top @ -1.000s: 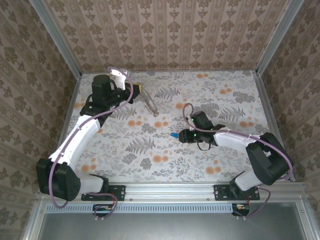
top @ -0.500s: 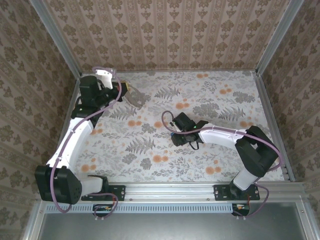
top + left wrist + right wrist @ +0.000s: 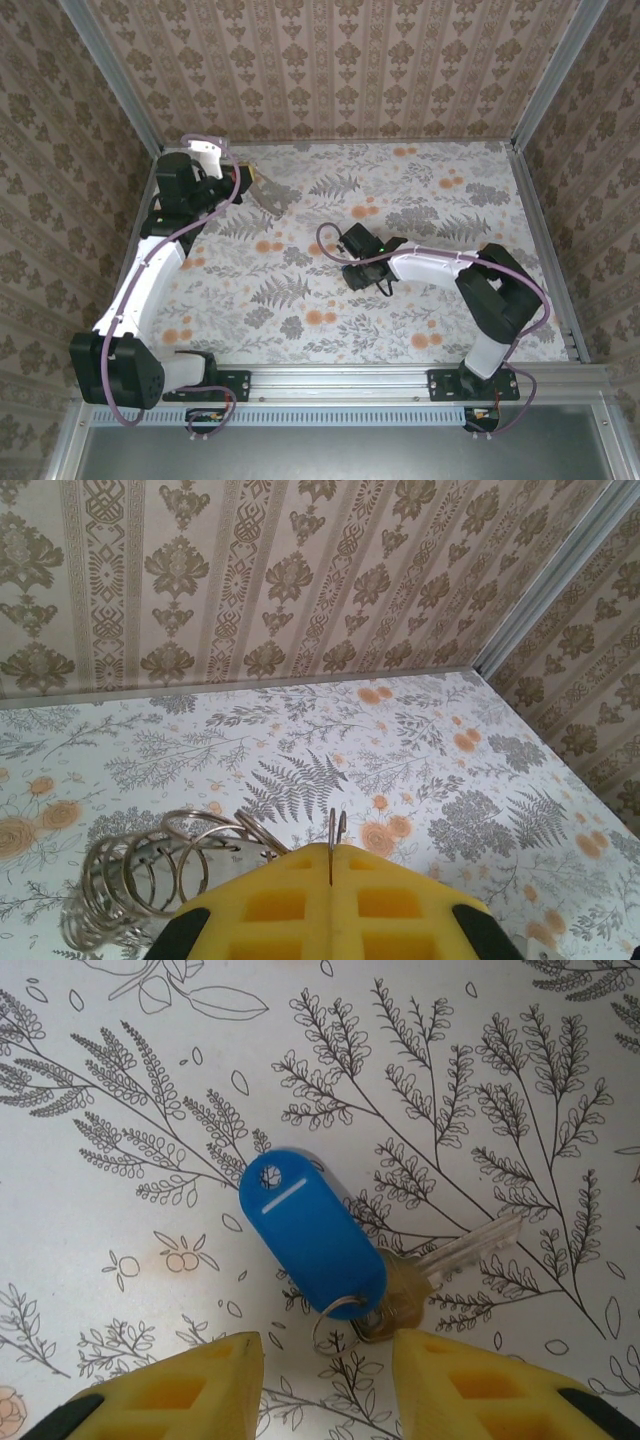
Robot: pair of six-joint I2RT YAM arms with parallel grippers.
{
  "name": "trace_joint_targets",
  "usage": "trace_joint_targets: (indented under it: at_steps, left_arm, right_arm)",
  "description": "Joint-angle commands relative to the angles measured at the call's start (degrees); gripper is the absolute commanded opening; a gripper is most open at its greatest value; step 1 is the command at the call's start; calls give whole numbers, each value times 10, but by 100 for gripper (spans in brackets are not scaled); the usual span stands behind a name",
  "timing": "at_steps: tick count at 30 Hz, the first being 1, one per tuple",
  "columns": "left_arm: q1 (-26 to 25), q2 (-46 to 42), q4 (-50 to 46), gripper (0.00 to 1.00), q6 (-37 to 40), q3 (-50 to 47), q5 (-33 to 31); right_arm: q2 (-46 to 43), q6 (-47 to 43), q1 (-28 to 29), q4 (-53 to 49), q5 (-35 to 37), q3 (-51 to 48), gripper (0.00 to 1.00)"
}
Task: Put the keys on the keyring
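Observation:
The keys [image 3: 312, 1230] lie flat on the floral table: a bright blue plastic tag and a metal key [image 3: 470, 1250], joined by a small split ring [image 3: 335, 1325]. My right gripper [image 3: 325, 1365] is open just behind them, one yellow finger on each side of the split ring, touching nothing. My left gripper [image 3: 332, 850] is shut on a thin metal loop of the keyring [image 3: 337, 825], whose linked rings [image 3: 150, 880] trail off to the left. In the top view, the left gripper [image 3: 243, 180] holds the keyring [image 3: 270, 196] at the back left of the table.
Patterned walls close in the table [image 3: 420, 330] at the back and on both sides, with metal corner posts [image 3: 545, 75]. The left arm stands close to the back left corner. Purple cables [image 3: 330, 240] loop off both wrists.
My right arm has shifted slightly left and now covers the keys in the top view. The left arm has pulled the keyring back toward the left corner.

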Motion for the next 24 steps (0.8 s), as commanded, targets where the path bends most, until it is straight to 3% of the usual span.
trace_joint_targets:
  at_steps: [1,17,24]
  left_arm:
    - [7,-19,28,0,-12,-2,13]
    - [9,-13,39,0,-20,-3,19]
    - [9,-11,42,0,-24,-3,21]
  right_arm:
    - [15,-12,5,-21,20,18,40]
    - [46,-24,4,-18,39,21,34]
    - [45,-26,5,-20,44,22,20]
